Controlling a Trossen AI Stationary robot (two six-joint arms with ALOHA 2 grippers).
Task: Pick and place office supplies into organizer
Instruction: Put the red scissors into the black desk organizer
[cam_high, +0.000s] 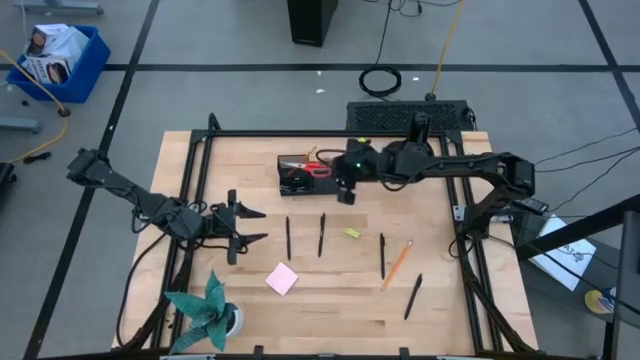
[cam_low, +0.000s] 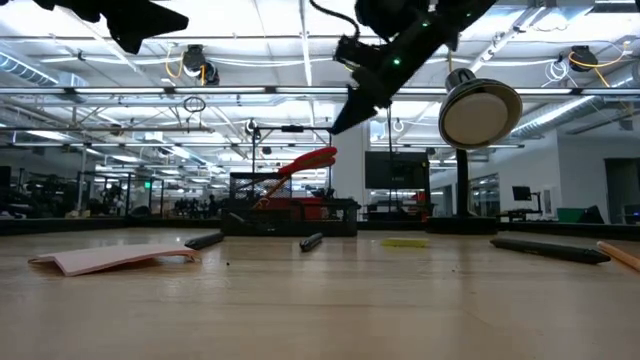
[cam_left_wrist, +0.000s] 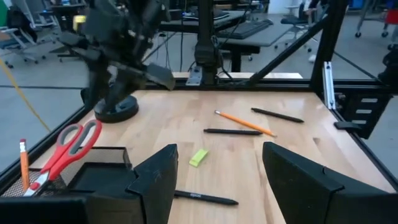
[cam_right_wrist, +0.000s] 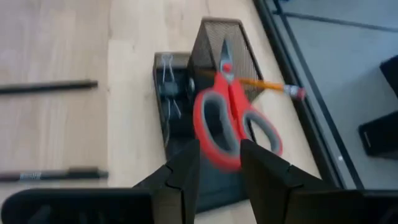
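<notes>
Red-handled scissors (cam_right_wrist: 233, 121) and an orange pencil (cam_right_wrist: 270, 86) stand in the organizer (cam_high: 300, 175) near the worktop's (cam_high: 330, 300) far edge. Right gripper (cam_high: 346, 190) hovers above it, fingers parted, empty. Only the right wrist view clearly shows binder clips (cam_right_wrist: 168, 87) in the tray. Left gripper (cam_high: 245, 228), spread, waits near the left edge.

A small black wire-mesh desk organizer (cam_high: 296, 175) sits near the table's far edge, holding red-handled scissors (cam_high: 318, 169) and an orange pencil (cam_right_wrist: 268, 86). Four thin black pens (cam_high: 321, 235), another orange pencil (cam_high: 397, 264), a pink sticky-note pad (cam_high: 282, 279) and a small yellow eraser (cam_high: 352, 233) lie scattered on the wood.
</notes>
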